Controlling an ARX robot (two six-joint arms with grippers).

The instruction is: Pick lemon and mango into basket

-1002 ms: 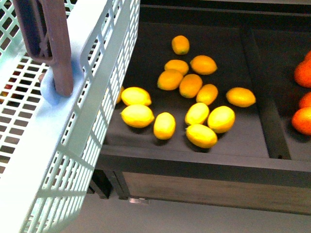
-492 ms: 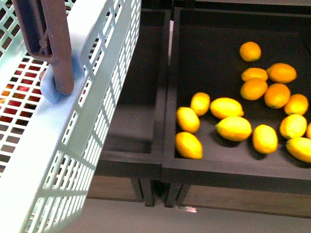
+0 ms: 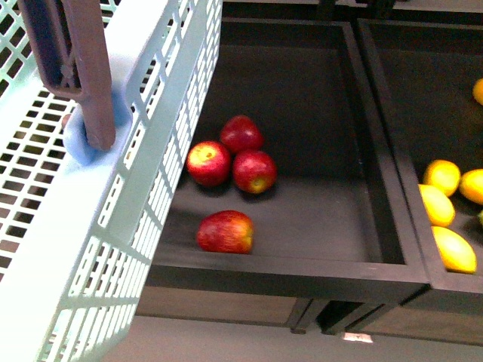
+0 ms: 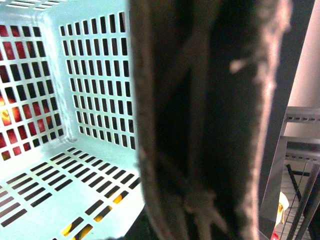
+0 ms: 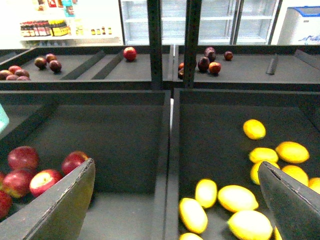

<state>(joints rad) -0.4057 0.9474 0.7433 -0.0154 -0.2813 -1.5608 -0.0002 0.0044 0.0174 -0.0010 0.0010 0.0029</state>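
My right hand (image 5: 176, 167) is spread wide and empty. I can't tell the left hand's grip, as the basket handle (image 4: 200, 125) fills its wrist view. The basket (image 3: 173, 113) hangs on my left beside the apples (image 3: 226, 231). The lemons (image 5: 237, 197) lie in the bench's next bin, crowded against what I take for mango (image 5: 292, 151). Risks as I judge them: the colours are close enough that I grab the wrong fruit, and packed neighbours may roll and spoil the pinch.

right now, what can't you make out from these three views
Left gripper: in no view; a dark blurred mass against the lens fills the left wrist view's middle.
Basket floor: front view shows only rim and wall; that mass covers part in the left wrist view.
Lemons: cut by the front view's right edge, so uncountable.
Dark red fruits on the far shelf, right wrist view: too small to name.
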